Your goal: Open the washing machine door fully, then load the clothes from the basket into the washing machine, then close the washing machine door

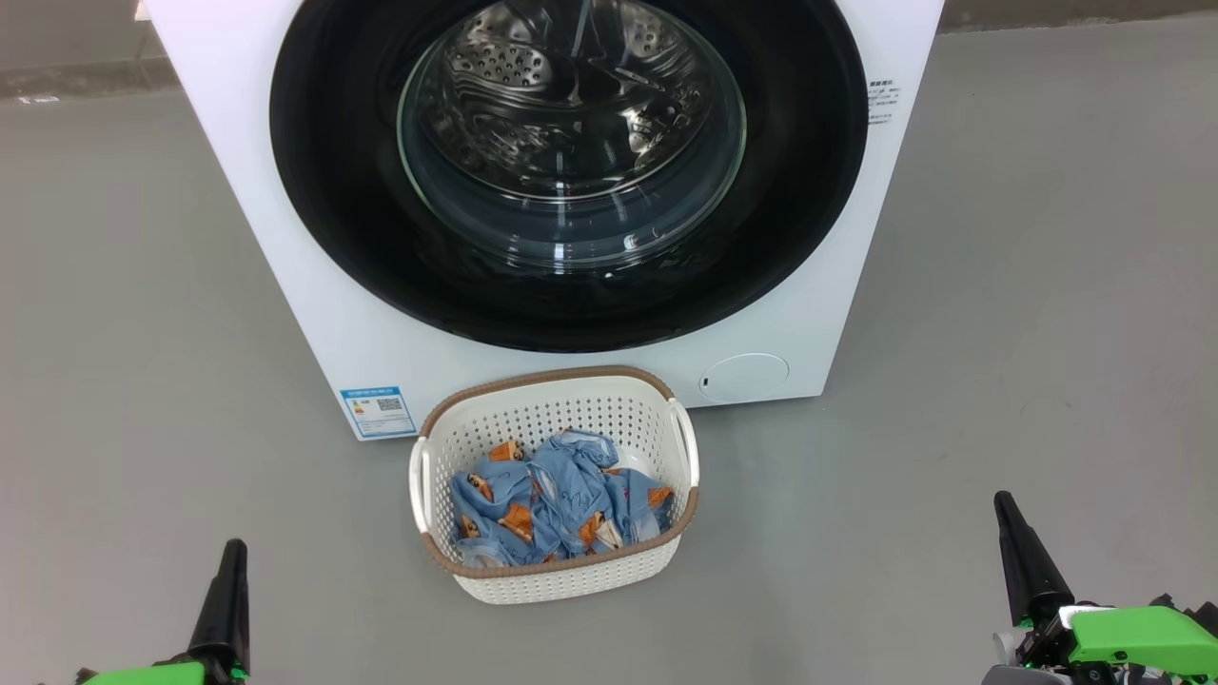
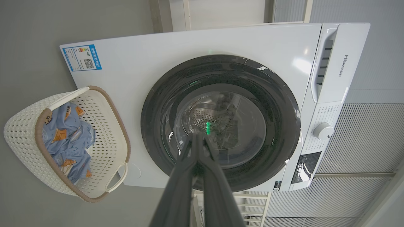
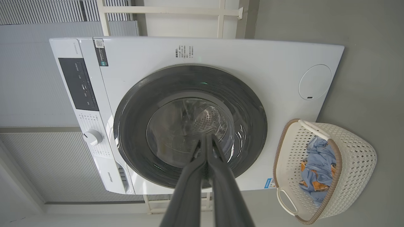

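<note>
The white washing machine [image 1: 314, 285] stands ahead with its round black-rimmed door [image 1: 571, 314] flat against its front, closed. Steel drum shows through the glass. On the floor in front sits the cream basket [image 1: 571, 580] holding the light blue clothes [image 1: 557, 504]. My left gripper [image 1: 231, 550] is low at the left, shut and empty, well short of the basket. My right gripper [image 1: 1002, 502] is low at the right, shut and empty. In the left wrist view the shut gripper [image 2: 196, 136] points at the door [image 2: 221, 69]; likewise the right gripper [image 3: 206, 137] at the door [image 3: 189, 75].
Grey floor [image 1: 999, 333] spreads on both sides of the machine and around the basket. A round white flap [image 1: 744, 377] and a blue label [image 1: 378, 411] sit low on the machine front. The control panel with a knob [image 2: 323, 130] runs along its top.
</note>
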Motion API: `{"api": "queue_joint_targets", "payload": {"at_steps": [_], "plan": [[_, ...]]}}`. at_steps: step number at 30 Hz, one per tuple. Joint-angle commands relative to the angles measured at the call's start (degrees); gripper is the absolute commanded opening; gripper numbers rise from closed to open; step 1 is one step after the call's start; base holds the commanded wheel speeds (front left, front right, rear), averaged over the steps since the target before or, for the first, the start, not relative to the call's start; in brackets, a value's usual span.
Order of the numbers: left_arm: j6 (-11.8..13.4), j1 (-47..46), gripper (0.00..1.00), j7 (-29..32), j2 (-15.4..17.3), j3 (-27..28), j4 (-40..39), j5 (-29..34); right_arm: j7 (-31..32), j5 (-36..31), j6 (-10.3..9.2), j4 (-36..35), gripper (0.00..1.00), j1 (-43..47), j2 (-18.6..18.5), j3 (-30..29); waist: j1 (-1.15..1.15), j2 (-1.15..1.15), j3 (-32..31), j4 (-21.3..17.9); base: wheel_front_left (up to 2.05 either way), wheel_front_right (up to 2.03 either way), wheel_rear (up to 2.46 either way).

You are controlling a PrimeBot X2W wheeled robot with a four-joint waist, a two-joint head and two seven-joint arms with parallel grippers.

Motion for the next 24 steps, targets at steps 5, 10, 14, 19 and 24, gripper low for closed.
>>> {"api": "queue_joint_targets", "payload": {"at_steps": [5,10,14,19,24], "plan": [[-0.66,-2.31,0.00,0.20,0.91,1.89,-1.47,0.50,0.45,-0.26,-0.05,-1.59,0.00,-2.36,-0.25,1.32,0.00,0.00,0.00,0.00,0.00,0.00,0.00],[-0.66,-2.31,0.00,0.20,0.91,1.89,-1.47,0.50,0.45,-0.26,-0.05,-1.59,0.00,-2.36,-0.25,1.32,0.00,0.00,0.00,0.00,0.00,0.00,0.00],[0.03,0.46,1.00,-0.01,-0.37,-0.12,1.05,-0.03,-0.10,-0.04,0.01,1.07,1.00,0.51,0.17,0.06,0.00,0.00,0.01,0.00,0.00,0.00,0.00],[0.01,1.39,1.00,-0.16,-0.94,-0.30,1.93,0.08,-0.57,-0.58,0.01,2.00,1.00,1.26,0.50,0.46,0.03,0.00,0.04,-0.01,0.00,0.00,0.00],[-0.01,1.22,1.00,-0.53,-0.82,-0.42,1.26,0.41,-1.44,-1.70,0.01,1.45,1.00,0.99,0.31,1.18,0.10,0.00,-0.08,-0.03,0.00,0.00,0.00]]}}
